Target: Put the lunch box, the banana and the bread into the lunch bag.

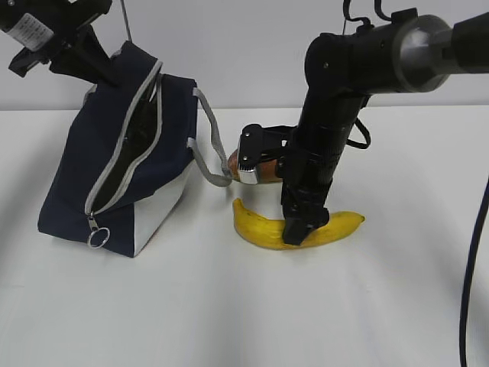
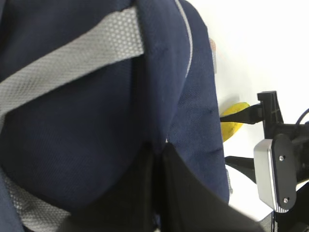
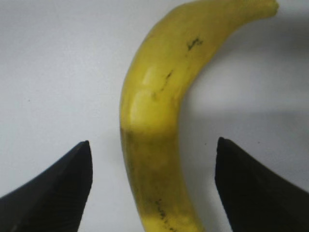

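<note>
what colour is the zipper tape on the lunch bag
Grey, against dark navy fabric on the lunch bag; the exterior view shows the zipper best.

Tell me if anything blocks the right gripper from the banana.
Nothing visible does. The right gripper is open with a finger on either side of the banana, only bare table in the gaps.

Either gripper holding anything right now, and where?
The left gripper is shut on the lunch bag, pinching fabric at its top edge. The right gripper is open astride the banana, holding nothing.
</note>
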`<move>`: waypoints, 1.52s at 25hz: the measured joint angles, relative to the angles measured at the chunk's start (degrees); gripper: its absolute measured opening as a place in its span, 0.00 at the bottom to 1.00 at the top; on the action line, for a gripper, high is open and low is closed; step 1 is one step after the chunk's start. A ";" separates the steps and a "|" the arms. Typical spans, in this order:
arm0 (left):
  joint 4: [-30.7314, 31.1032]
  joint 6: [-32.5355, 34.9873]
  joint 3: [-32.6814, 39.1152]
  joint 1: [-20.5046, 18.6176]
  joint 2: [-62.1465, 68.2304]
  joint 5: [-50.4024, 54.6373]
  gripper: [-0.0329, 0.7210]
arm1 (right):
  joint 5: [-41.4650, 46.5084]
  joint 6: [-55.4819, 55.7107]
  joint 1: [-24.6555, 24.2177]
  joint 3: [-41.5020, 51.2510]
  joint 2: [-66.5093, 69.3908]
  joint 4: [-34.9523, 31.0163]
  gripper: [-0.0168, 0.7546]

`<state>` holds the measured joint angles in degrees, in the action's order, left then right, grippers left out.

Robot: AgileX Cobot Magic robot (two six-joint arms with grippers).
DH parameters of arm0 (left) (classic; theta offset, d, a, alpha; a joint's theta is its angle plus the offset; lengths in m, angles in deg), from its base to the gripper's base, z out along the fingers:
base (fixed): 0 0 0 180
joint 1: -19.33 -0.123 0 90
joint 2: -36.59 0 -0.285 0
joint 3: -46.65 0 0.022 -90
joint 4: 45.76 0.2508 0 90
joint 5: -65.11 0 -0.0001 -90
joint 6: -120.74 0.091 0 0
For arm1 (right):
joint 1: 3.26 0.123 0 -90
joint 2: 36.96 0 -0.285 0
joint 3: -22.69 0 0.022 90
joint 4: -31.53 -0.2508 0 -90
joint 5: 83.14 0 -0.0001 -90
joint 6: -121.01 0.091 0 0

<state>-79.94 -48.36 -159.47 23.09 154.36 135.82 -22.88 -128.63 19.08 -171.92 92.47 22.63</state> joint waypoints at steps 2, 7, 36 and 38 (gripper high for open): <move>0.00 0.00 0.00 0.00 0.00 0.00 0.04 | -1.27 -1.04 0.14 0.00 0.00 0.00 0.78; 0.06 0.00 0.00 0.00 0.00 0.00 0.04 | -3.72 -2.08 0.24 0.00 1.59 0.00 0.78; 0.21 0.00 0.00 0.00 0.00 0.00 0.04 | -4.19 -5.31 0.24 0.00 3.98 -2.38 0.56; 0.21 0.00 0.00 0.00 0.00 0.00 0.04 | -3.97 -5.31 0.24 0.00 3.98 -2.38 0.53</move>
<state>-79.73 -48.36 -159.47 23.09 154.36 135.82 -26.85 -133.94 19.31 -171.92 96.45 20.24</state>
